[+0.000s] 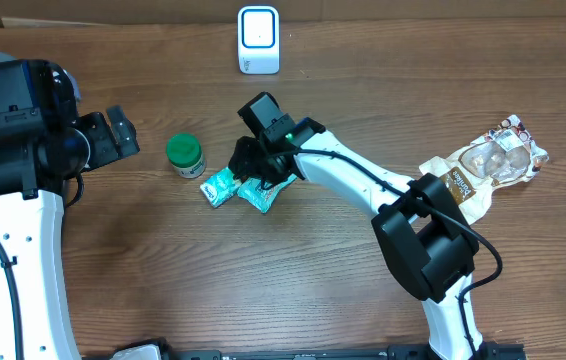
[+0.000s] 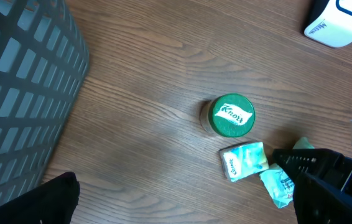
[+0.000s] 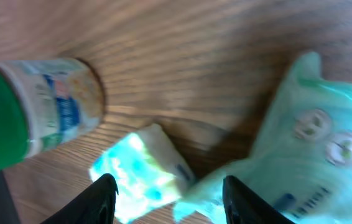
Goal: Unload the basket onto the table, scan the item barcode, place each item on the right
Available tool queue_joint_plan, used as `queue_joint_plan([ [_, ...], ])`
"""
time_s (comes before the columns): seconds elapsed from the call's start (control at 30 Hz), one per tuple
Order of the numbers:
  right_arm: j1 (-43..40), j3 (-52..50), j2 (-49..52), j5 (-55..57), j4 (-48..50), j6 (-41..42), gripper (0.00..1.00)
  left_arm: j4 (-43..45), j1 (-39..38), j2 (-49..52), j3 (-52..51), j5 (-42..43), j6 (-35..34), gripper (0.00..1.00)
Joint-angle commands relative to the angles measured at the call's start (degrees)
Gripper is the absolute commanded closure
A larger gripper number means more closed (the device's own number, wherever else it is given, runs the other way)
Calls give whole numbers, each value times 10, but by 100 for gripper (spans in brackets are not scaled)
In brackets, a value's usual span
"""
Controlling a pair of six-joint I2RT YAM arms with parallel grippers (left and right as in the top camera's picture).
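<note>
Evidently nothing is scanned yet: my right end effector (image 3: 173, 193) hangs, fingers apart, over the teal packets (image 1: 220, 187); the scanner (image 1: 259, 40) waits.

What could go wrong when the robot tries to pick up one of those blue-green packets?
1. One teal packet lies close beside a second teal packet, both under the open right gripper. It might catch both, or only pinch a corner that slips out.
2. The green-lidded jar stands right next to them, so a finger could bump it and tip it over.
</note>
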Motion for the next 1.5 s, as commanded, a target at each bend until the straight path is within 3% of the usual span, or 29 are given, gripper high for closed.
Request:
queue_joint_plan([
  [0.0, -4, 0, 1, 6, -33, 4, 48, 1, 3, -10, 3, -7, 13, 0],
  [0.2, -35, 15, 0, 6, -137, -51, 47, 1, 3, -10, 3, -7, 13, 0],
  [0.57, -163, 66, -4, 31, -283, -186, 47, 1, 3, -10, 3, -7, 13, 0],
  [0.8, -231, 82, -37, 13, -373, -203, 43, 1, 3, -10, 3, -7, 13, 1],
  [1.03, -233, -10, -37, -83, -341, -259, 44, 1, 3, -10, 3, -7, 13, 0],
  [1.33, -234, -114, -37, -102, -214, -256, 63, 1, 3, -10, 3, -7, 13, 1],
  [1.47, -233, -123, -37, -101, -184, -257, 94, 1, 3, -10, 3, -7, 13, 0],
])
